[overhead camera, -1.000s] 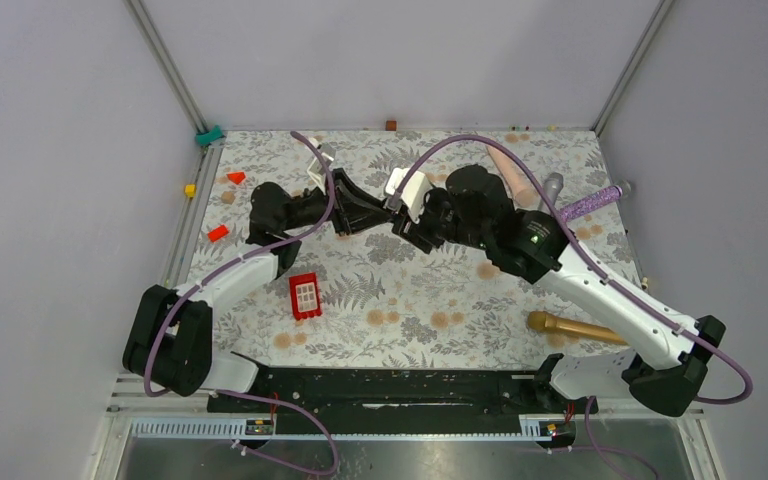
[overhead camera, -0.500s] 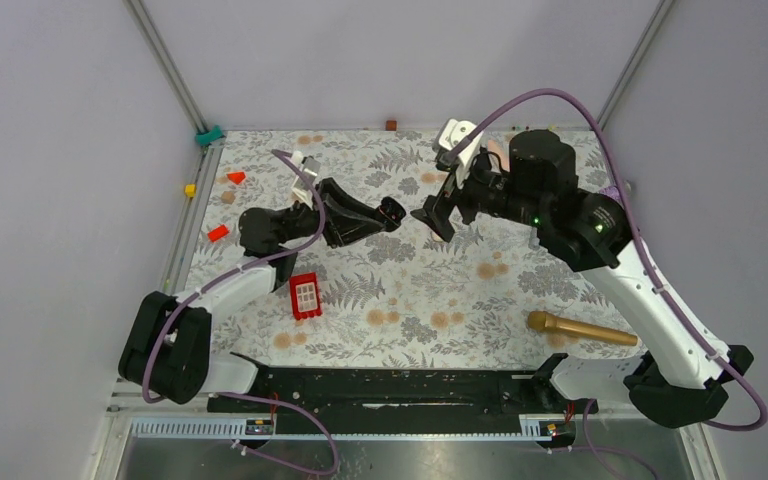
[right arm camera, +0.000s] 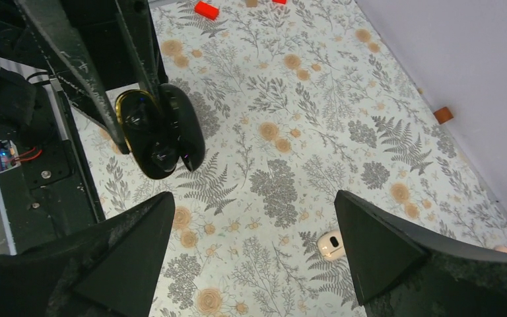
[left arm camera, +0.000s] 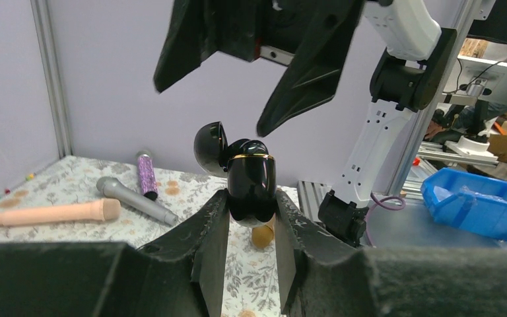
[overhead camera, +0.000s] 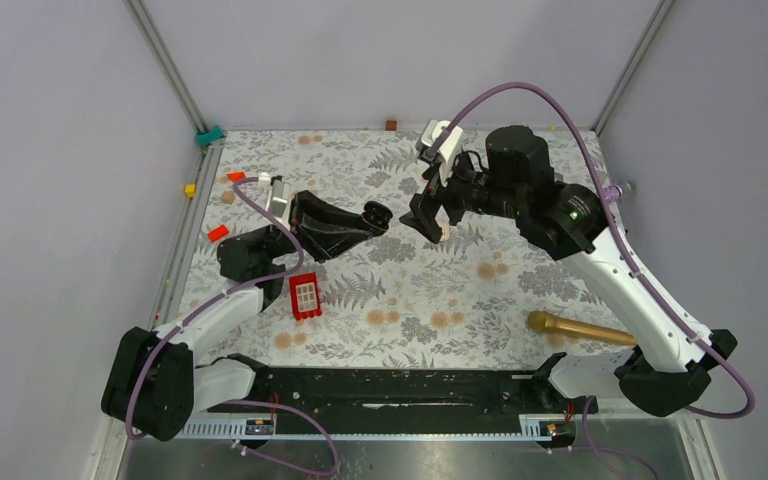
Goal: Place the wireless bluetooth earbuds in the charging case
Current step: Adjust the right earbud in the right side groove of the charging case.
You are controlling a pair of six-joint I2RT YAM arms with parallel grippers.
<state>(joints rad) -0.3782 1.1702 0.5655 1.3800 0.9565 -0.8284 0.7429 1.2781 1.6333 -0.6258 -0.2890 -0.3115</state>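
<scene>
The left jaws are clenching the lower body of the glossy black charging case and holding it in the air above the table. The case's domed lid is hanging open to one side. A black rounded bulge is showing just above the case's gold rim. It is probably the wireless bluetooth earbuds sitting in the case's mouth, but it is too dark to make out separate buds.

The right jaws are standing spread wide and gripping nothing. They are hovering near the open case and facing it, apart from it. In the right wrist view, a small white object is lying on the floral table below them.

A red block is lying near the left arm, and a gold microphone is resting toward the right arm's base. At the far side a silver microphone, a purple glitter microphone and a peach cylinder are lying close together.
</scene>
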